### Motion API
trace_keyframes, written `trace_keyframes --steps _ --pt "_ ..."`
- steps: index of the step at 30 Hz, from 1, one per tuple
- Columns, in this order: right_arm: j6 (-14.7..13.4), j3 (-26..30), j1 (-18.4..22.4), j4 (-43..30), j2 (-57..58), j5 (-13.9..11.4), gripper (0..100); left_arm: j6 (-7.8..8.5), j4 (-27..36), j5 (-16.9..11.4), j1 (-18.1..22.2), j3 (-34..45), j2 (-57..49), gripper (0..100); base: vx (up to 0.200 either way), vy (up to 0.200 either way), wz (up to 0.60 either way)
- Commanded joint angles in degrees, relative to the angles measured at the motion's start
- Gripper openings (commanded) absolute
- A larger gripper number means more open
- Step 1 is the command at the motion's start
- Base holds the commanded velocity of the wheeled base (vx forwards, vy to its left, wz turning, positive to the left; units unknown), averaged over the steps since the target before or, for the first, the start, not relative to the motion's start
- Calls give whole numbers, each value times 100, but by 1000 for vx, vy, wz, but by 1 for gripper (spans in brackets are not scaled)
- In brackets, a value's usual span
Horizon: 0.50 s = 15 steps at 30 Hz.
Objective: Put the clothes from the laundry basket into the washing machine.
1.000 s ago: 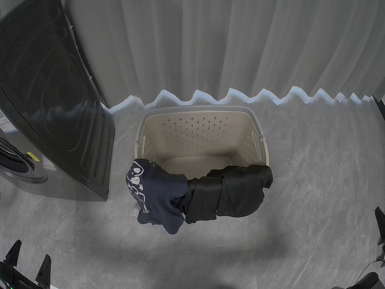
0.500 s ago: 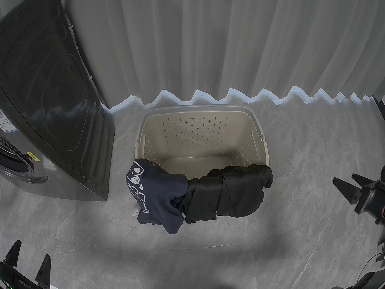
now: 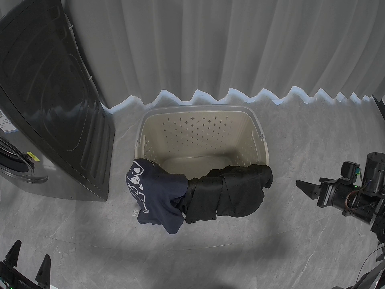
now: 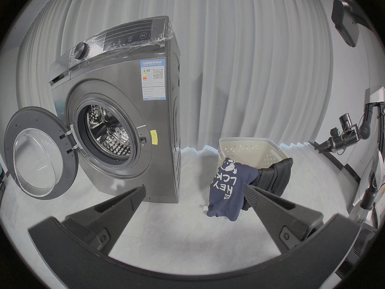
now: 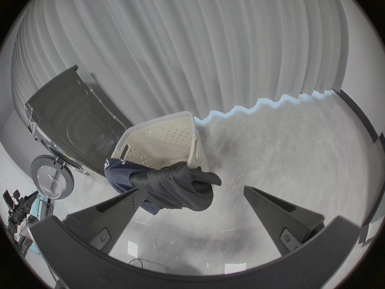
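Observation:
A beige laundry basket (image 3: 200, 131) stands on the floor in front of the curtain. Over its near rim hang a navy printed shirt (image 3: 156, 193) and a black garment (image 3: 234, 189). The grey washing machine (image 3: 48, 101) stands to the basket's left; in the left wrist view its round door (image 4: 40, 153) is swung open and the drum (image 4: 108, 133) shows. My right gripper (image 3: 312, 186) is open, level with the black garment and well to its right, touching nothing. My left gripper (image 3: 31, 250) is open low at the near left, far from the basket.
A white pleated curtain (image 3: 224, 41) closes off the back, its hem on the grey floor (image 3: 313, 125). Open floor lies in front of the basket and to its right. In the right wrist view the basket (image 5: 160, 141) sits between machine and open floor.
My right arm has come in from the right edge of the head view and moved left toward the basket. The left gripper and the clothes have not moved.

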State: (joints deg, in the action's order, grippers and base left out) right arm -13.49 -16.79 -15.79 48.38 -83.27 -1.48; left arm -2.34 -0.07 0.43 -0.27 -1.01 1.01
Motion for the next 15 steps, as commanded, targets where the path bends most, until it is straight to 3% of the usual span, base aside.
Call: trace_keyframes --steps 1,7,15 --pt "-30 -334 -267 31 -769 104 100 6 -1 1 -8 92 -75 100 0 0 0" --pt "-233 -712 -531 39 -1253 306 100 6 -1 1 -8 92 -75 100 0 0 0" --pt "-347 -1099 -724 48 -1991 341 100 6 -1 1 0 92 -75 100 0 0 0"
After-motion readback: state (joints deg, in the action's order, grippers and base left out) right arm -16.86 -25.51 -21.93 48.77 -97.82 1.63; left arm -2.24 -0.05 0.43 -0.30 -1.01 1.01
